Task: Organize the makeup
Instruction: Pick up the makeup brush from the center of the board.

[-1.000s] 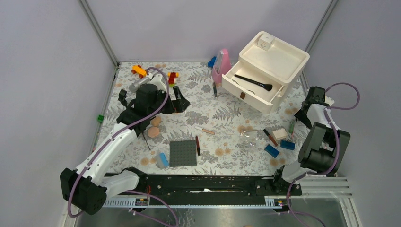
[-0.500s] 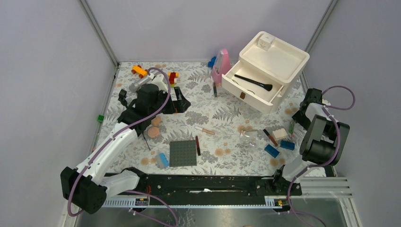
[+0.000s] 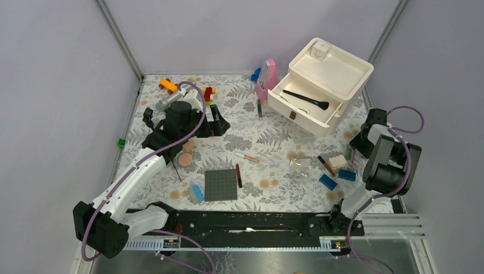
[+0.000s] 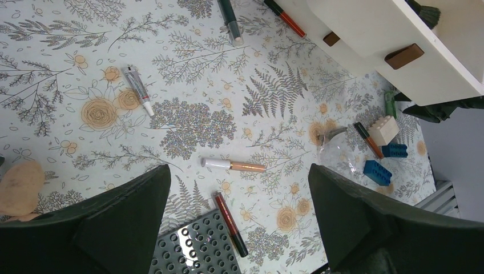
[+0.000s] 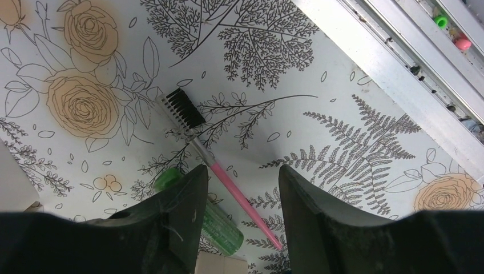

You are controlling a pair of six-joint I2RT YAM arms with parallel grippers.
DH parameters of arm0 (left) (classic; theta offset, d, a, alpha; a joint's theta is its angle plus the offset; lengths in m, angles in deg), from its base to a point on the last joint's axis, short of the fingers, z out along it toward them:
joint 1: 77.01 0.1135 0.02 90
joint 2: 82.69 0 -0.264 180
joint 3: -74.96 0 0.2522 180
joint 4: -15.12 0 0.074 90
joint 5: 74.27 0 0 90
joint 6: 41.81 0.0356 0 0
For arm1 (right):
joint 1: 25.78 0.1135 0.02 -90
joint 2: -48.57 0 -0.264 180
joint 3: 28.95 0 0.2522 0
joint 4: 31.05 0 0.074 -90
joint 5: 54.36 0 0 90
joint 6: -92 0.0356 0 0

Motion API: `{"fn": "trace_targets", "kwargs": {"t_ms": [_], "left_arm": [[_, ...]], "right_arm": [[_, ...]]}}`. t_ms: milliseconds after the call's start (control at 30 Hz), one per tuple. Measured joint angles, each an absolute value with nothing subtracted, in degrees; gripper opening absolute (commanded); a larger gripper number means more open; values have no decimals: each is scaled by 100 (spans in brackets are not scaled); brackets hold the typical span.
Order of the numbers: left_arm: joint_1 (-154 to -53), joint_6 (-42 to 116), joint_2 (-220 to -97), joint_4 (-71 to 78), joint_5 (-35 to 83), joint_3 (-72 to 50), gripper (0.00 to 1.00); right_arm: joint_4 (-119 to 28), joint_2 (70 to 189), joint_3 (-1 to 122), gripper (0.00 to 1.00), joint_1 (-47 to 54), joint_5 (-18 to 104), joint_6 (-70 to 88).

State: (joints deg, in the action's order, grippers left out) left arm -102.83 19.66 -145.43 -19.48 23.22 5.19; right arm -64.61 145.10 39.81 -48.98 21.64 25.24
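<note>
While the left gripper (image 3: 217,127) hangs over the mat, the right gripper (image 3: 355,149) points down, with the open drawer (image 3: 299,114) ahead to its left.

Left wrist: jaws wide apart and empty, with a pale gold stick (image 4: 233,165) beneath the gap.

Right wrist: jaws half parted, gripping nothing, with the pink-handled comb brush (image 5: 225,178) directly below. This looks like the approach to a pick. The next move calls for descending, straddling the thin handle and closing.

Soft, even light from above makes the floral bench (image 3: 268,142) bright. Faint shadows lie just beside the white drawer unit (image 3: 305,119). Wrist views are sharp; only the near dark fingers (image 4: 114,228) look soft.
</note>
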Motion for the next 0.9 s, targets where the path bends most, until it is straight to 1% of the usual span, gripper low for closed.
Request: {"fn": "trace_targets", "kwargs": {"t_ms": [267,333,500,633,733,900], "left_arm": [[-10283,1966,-14543,-1948,2320,519,99],[-10283,1966,-14543,-1948,2320,519,99],[-10283,1966,-14543,-1948,2320,519,99],[-10283,1966,-14543,-1948,2320,519,99],[-10283,1966,-14543,-1948,2320,519,99],[-10283,1966,-14543,-1948,2320,519,99]], "right_arm": [[-6450,14512,3979,53,-4903,2376,2478],[-6443,14523,3979,50,-4905,2437,2472],[-6463,14619,4025,37,-4905,2437,2382],[-6511,14715,4126,21,-4905,2371,2282],[-6504,14796,4215,7,-4905,2303,2223],[-6491,14796,4217,0,-4905,2308,2183]]}}
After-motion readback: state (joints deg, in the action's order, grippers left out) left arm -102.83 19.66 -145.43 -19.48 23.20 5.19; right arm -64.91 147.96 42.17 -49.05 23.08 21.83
